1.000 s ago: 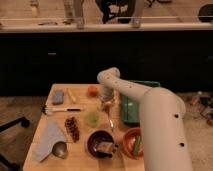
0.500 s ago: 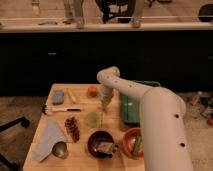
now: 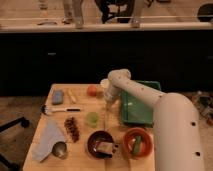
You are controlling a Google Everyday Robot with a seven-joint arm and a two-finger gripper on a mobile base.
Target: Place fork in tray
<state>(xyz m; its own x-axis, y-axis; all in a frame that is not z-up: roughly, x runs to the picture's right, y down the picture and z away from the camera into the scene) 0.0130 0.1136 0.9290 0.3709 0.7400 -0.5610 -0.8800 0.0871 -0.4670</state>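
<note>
Since a moment ago the arm has barely moved, and the gripper (image 3: 108,106) still hangs over the table (image 3: 45,160) between the tray's left wall and the small green cup (image 3: 92,118). A thin pale streak, apparently the fork (image 3: 106,119), drops straight down from the jaws, long axis upright, lower end pointing at the tabletop just right of the cup. The jaws are shut. Beyond the jaws to the left sits an orange fruit (image 3: 92,90); nearer me are a dark bowl (image 3: 100,144) and an orange bowl (image 3: 137,142).
</note>
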